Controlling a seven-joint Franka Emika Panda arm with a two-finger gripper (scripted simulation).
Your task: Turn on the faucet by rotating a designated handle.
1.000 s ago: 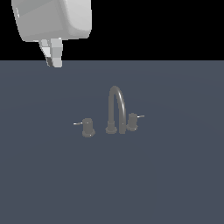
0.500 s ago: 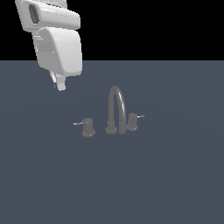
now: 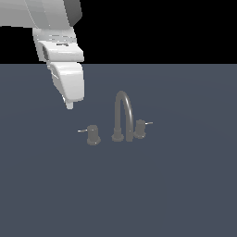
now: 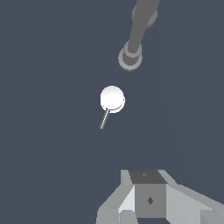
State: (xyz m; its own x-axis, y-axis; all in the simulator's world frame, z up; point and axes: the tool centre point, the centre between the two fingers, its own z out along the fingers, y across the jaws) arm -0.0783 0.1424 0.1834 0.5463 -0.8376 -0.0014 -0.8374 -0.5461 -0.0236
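Open bench surrounds the handle on its lever side and front; nothing lies there. The tool hangs above and well apart from it, with clear air between. Toward the exterior view's right, the arched spout stands near the handle, and the twin knob sits beyond it.

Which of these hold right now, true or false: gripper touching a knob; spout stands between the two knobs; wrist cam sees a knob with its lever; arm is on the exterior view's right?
1. The gripper touches a knob. False: it hangs above the handle, clear of it.
2. The gooseneck spout stands between the handle and the smaller knob. True.
3. The wrist view shows a knob with its lever. True.
4. The arm is on the exterior view's right. False: left.
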